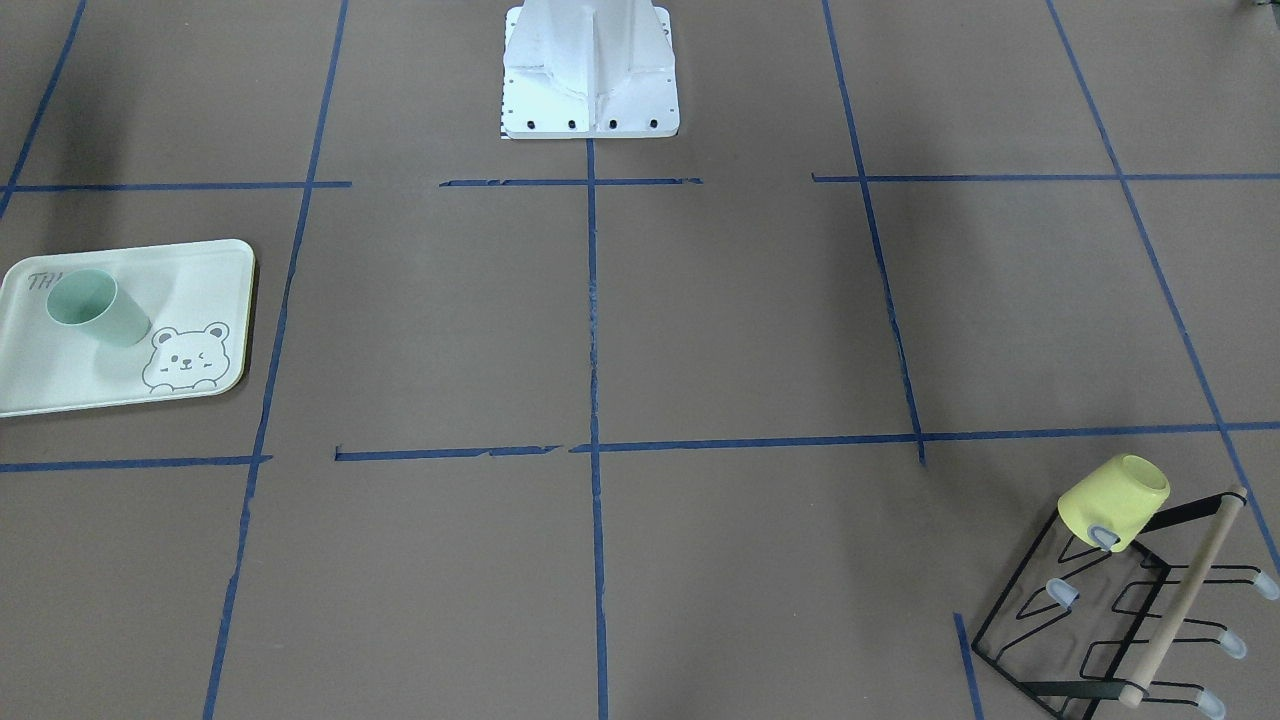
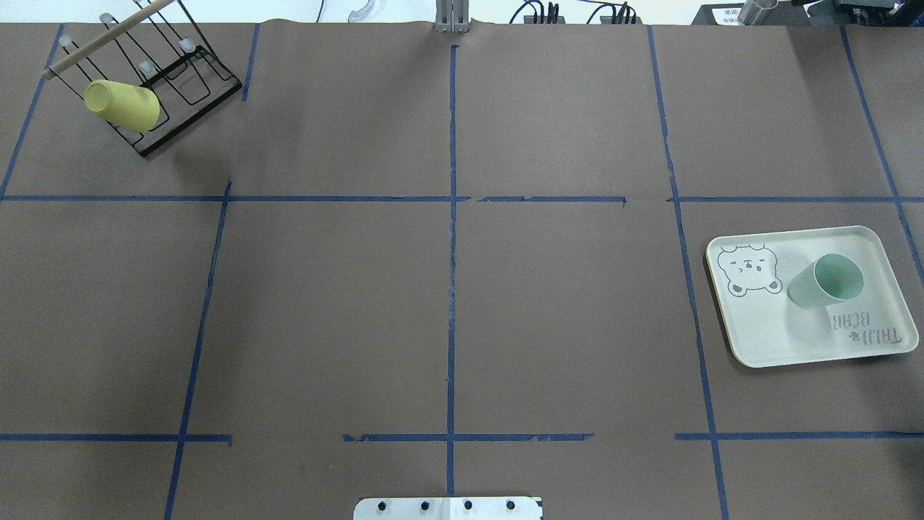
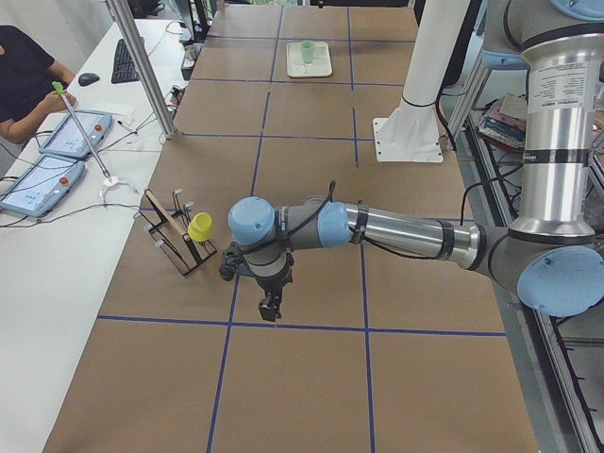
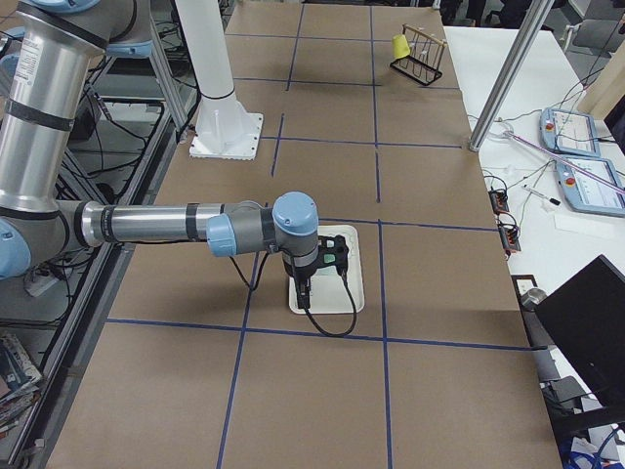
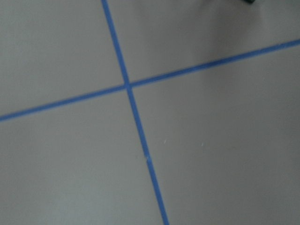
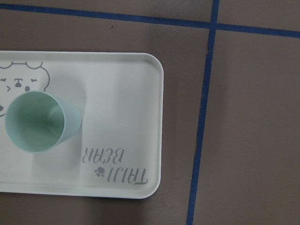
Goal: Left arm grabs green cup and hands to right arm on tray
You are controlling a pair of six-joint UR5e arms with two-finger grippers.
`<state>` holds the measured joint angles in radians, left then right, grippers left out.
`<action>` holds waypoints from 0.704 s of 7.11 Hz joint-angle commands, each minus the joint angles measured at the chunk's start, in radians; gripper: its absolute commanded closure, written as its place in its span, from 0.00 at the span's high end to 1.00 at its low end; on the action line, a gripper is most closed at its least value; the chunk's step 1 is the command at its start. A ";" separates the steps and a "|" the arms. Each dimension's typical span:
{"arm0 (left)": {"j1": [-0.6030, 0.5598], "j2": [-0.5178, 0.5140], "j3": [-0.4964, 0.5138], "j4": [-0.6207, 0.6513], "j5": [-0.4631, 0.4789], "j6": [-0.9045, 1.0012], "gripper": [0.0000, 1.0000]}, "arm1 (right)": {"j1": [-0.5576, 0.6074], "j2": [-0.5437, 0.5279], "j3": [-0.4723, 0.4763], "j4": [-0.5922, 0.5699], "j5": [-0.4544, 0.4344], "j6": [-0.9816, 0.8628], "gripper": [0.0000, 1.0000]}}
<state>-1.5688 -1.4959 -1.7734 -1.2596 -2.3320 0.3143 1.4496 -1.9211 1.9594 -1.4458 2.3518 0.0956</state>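
Note:
The green cup point(image 1: 98, 306) stands upright on the tray point(image 1: 205, 275) with its mouth up; it also shows in the overhead view point(image 2: 826, 282) on the tray point(image 2: 765, 336) and in the right wrist view point(image 6: 40, 123). The right gripper point(image 4: 305, 293) hangs above the tray, apart from the cup; it is open. The left gripper point(image 3: 269, 307) hangs over bare table beside the rack, holding nothing that I can see; it is open too. Neither gripper shows in the front, overhead or wrist views.
A yellow-green cup point(image 1: 1115, 500) sits mouth-down on a black wire rack point(image 1: 1100, 625) at the table's far corner on the robot's left side. The white robot base point(image 1: 590, 70) stands at the table's edge. Blue tape lines cross the brown paper. An operator point(image 3: 19, 75) sits beside the table.

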 commanded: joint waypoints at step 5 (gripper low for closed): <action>-0.007 0.034 -0.006 -0.041 -0.074 -0.157 1.00 | 0.024 0.016 0.058 -0.220 -0.002 -0.171 1.00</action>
<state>-1.5755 -1.4681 -1.7733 -1.2872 -2.3670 0.2350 1.4424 -1.9107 2.0123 -1.5953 2.3525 0.0222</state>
